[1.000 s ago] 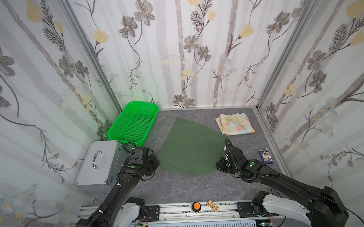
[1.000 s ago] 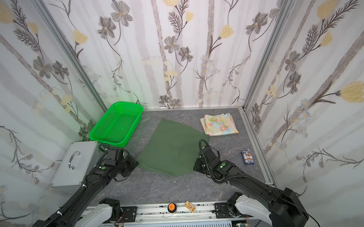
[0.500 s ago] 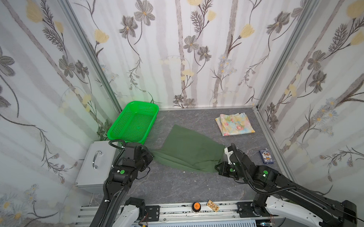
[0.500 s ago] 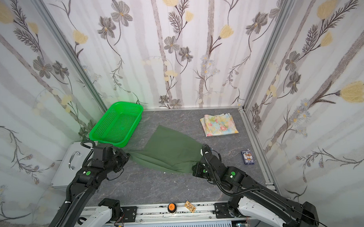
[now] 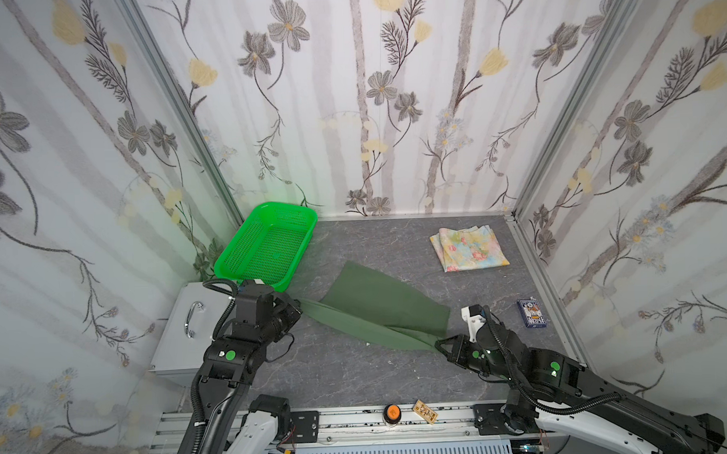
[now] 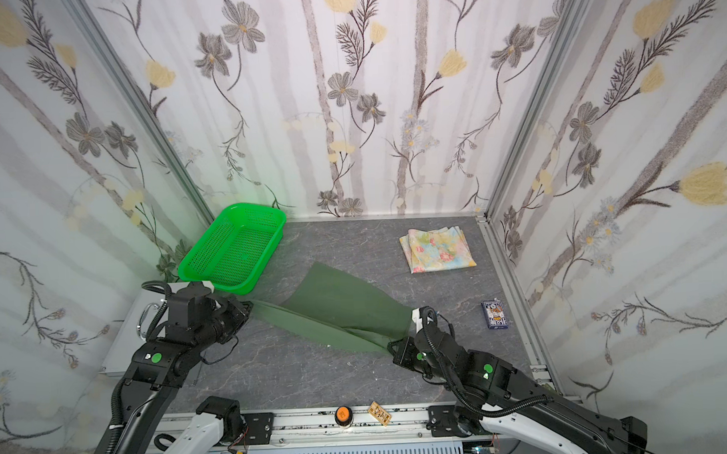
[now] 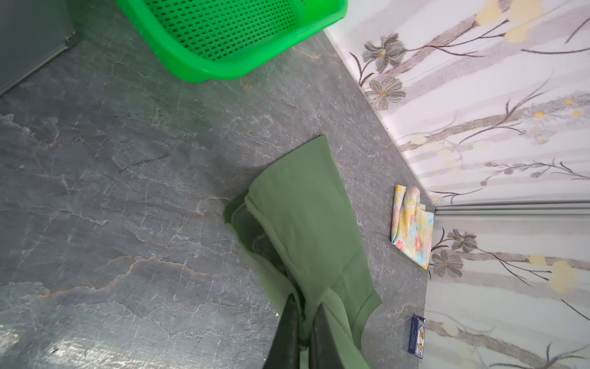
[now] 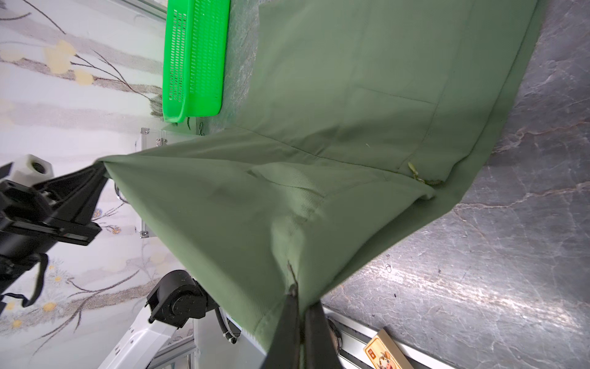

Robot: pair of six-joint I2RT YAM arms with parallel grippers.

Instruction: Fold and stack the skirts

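olive green skirt (image 5: pixel 381 306), one of two, stretches between your left end effector (image 5: pixel 297 311) and right end effector (image 5: pixel 440 345), both clenched on it; floral skirt (image 5: pixel 468 247) lies folded on the tabletop (image 5: pixel 358 373). one mesh basket (image 5: pixel 286 205) holds neither.

Left arm (image 5: pixel 229 357) and right arm (image 5: pixel 545 367) reach forward, apart; left fingers (image 7: pixel 287 335), right fingers (image 8: pixel 287 329) pinched shut, raised well above the tabletop.

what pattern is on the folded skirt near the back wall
Pastel yellow and blue with pink flowers. The folded skirt shows best in a top view.
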